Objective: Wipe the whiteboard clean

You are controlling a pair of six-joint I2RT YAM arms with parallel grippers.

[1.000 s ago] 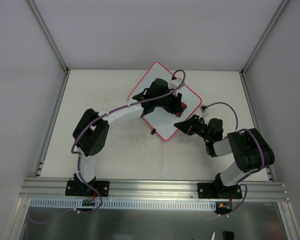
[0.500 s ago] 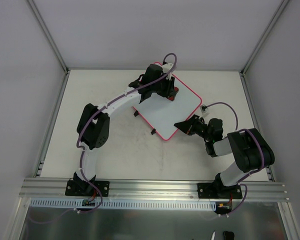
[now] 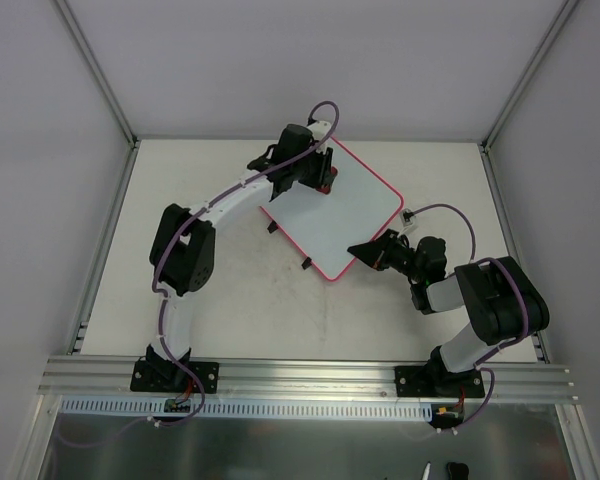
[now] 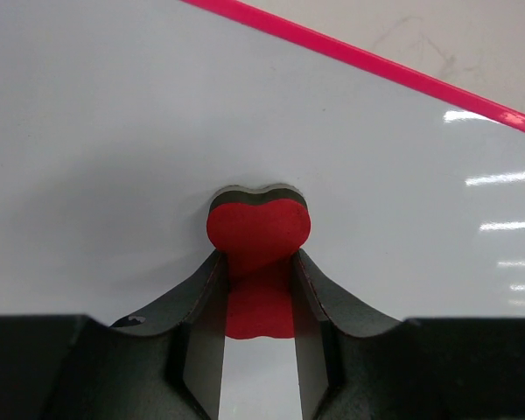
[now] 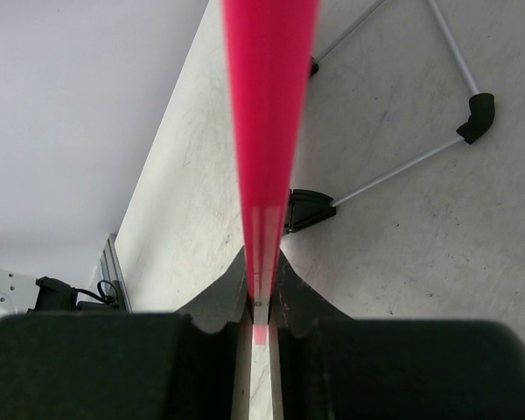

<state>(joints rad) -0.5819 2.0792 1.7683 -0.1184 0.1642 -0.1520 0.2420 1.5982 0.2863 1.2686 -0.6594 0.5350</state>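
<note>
The whiteboard (image 3: 345,222), white with a thin pink frame, lies turned like a diamond on the table. Its face (image 4: 114,131) shows no marks in either view. My left gripper (image 3: 321,178) is over the board's middle, a little toward the far side, shut on a small red eraser (image 4: 258,229) whose dark underside presses on the white surface. The pink frame (image 4: 376,63) runs beyond it. My right gripper (image 3: 364,251) is shut on the board's near right edge; the pink frame (image 5: 267,131) shows edge-on between its jaws (image 5: 261,284).
Two black clips (image 3: 272,228) (image 3: 306,264) stick out from the board's near left edge. Under the board, thin metal legs with black end pieces (image 5: 308,210) (image 5: 477,114) rest on the scuffed table (image 3: 230,300). Rails and grey walls bound the table.
The left gripper has swept the eraser from the board's right middle up and left to just beyond its middle. The right gripper and the board have stayed put.
</note>
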